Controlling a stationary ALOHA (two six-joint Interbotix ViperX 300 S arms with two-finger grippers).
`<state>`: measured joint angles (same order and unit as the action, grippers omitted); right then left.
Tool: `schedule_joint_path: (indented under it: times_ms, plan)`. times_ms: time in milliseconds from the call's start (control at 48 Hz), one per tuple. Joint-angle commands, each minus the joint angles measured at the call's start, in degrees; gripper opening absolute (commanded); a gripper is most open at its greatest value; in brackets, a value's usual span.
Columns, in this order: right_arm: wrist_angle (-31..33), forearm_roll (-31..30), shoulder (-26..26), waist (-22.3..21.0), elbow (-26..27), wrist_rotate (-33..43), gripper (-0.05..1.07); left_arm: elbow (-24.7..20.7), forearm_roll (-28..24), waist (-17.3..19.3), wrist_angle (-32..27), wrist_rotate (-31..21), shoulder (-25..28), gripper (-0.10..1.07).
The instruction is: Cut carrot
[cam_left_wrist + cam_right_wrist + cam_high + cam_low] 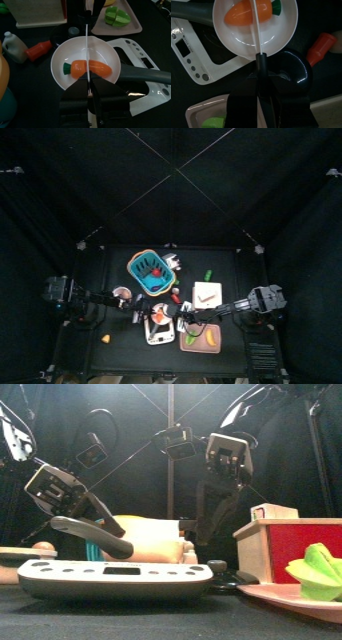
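An orange carrot (pixel 93 69) with a green stub lies in a white bowl (pixel 72 50), which rests partly on a white toy stove. A thin knife (pixel 256 30) stands edge-on across the carrot (pixel 241 12). Its black handle sits in my right gripper (pixel 260 62), which is shut on it at the bowl's (pixel 244 39) rim. From the opposite side, my left gripper (pixel 87 84) is shut at the bowl's near rim. The knife (pixel 87 50) runs right up to its tips; whether they pinch it is not visible. In the top view both grippers meet at the carrot (pixel 160 312).
A grey handle (pixel 143 75) lies across the toy stove. A pink tray (pixel 133 29) holds a green vegetable (pixel 115 15). A red bottle (pixel 39 49) and a white bottle (pixel 12 45) lie beside the bowl. A wooden box (pixel 283 544) and a blue basket (pixel 151 271) stand behind.
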<state>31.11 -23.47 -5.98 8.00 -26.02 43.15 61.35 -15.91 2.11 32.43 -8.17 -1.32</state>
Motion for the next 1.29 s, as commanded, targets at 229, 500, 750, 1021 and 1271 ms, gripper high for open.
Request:
schedule_joint_path:
  times_ms: [229,500,750,1021,1271]
  plan:
    - [-0.4,-0.4,1.0,-0.5,2.6,-0.2,0.47,-0.9,0.2,0.1,-1.5,0.1,0.2,0.36]
    - [0.3,-0.9,1.8,-0.5,3.5,-0.4,0.47,-0.8,0.0,-0.1,-1.5,0.1,-1.8,0.36]
    - [2.2,-3.0,3.5,-0.4,4.6,-0.1,0.47,-0.5,-0.3,-0.8,-1.5,0.3,-6.3,0.36]
    - [2.3,-3.5,3.8,-0.4,4.6,0.0,0.47,-0.5,-1.3,-1.1,-1.5,0.2,-8.2,0.36]
    - [2.4,-3.6,4.0,-0.2,5.1,-0.1,0.47,-0.4,-1.3,-1.1,-1.5,0.2,-8.1,0.36]
